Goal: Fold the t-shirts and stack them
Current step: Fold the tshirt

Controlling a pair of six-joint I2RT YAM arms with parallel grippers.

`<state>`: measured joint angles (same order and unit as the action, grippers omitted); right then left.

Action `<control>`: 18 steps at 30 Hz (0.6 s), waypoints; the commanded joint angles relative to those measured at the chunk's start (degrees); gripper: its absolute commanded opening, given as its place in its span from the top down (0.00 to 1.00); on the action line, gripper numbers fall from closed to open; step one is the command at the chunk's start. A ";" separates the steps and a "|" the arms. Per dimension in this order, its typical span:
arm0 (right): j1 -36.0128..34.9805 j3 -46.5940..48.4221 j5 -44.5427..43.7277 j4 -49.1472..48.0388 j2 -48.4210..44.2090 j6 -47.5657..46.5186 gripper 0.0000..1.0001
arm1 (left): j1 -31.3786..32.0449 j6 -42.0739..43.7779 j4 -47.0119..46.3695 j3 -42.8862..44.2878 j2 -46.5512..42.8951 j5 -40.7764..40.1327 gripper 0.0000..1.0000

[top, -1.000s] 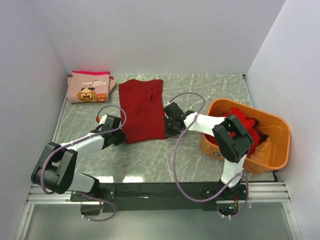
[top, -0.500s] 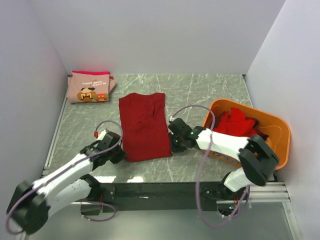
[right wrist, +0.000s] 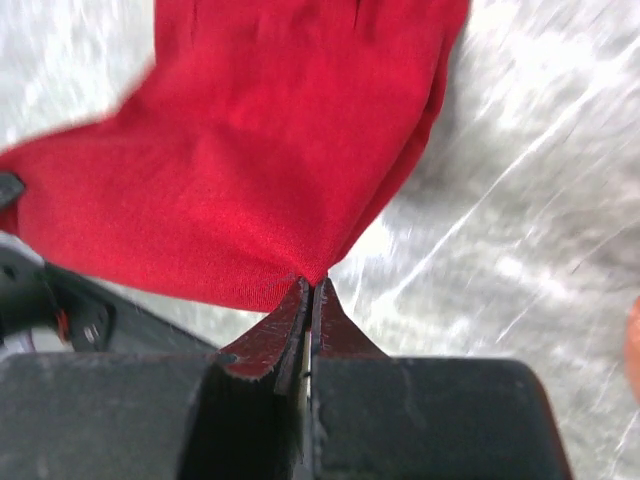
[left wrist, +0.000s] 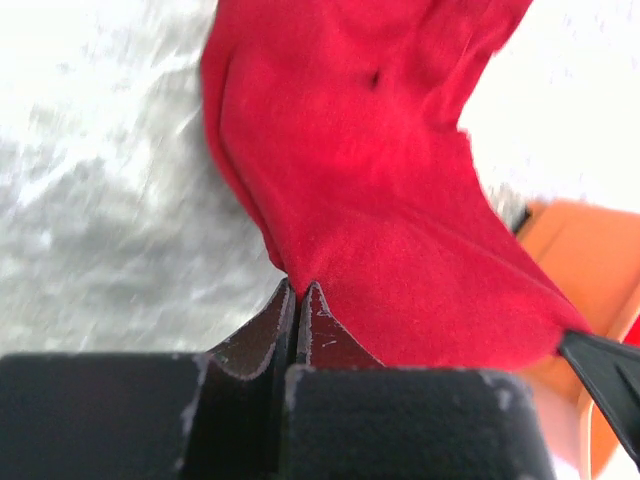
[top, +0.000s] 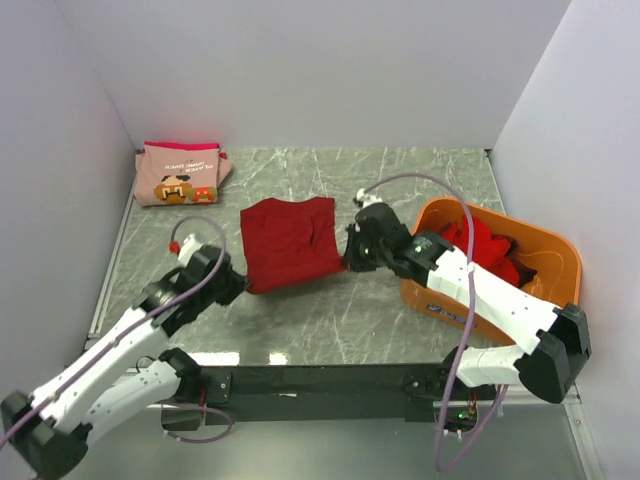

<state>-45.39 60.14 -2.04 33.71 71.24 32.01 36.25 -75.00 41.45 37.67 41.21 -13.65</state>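
from the top, the dark red t-shirt (top: 290,243) lies in the middle of the table (top: 420,180) with its near corners held by the left claw (top: 232,283) and right claw (top: 352,256). the folded pink t-shirt (top: 180,174) sits in the far left corner, and more red t-shirts (top: 478,243) are piled in the orange tub (top: 548,305). left wrist cam shows that claw clamped tight on a corner of the red cloth, and right wrist cam shows the other one pinched on its corner too, cloth lifted off the table.
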 commanded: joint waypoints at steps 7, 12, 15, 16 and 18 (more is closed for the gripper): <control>10.83 15.17 1.87 -4.45 11.26 -2.74 1.00 | -6.70 8.89 -2.16 19.26 19.85 -7.81 0.99; 13.83 23.26 4.24 -4.18 18.12 -3.53 1.00 | -11.19 12.68 -5.41 24.46 27.32 -6.83 0.99; 14.97 28.62 4.94 -2.96 22.78 -4.76 1.00 | -13.75 14.88 -6.47 27.97 31.98 -6.04 0.99; 15.41 30.02 5.03 -2.34 24.02 -5.29 1.00 | -14.79 15.58 -6.30 28.94 33.22 -6.04 0.99; 15.94 33.80 5.56 -1.90 27.70 -5.73 1.00 | -16.20 16.46 -6.12 31.40 36.46 -5.95 0.99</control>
<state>-31.00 88.14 3.70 31.51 95.66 28.60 22.37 -62.65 36.18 64.73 74.67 -18.63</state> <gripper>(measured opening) 0.010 0.022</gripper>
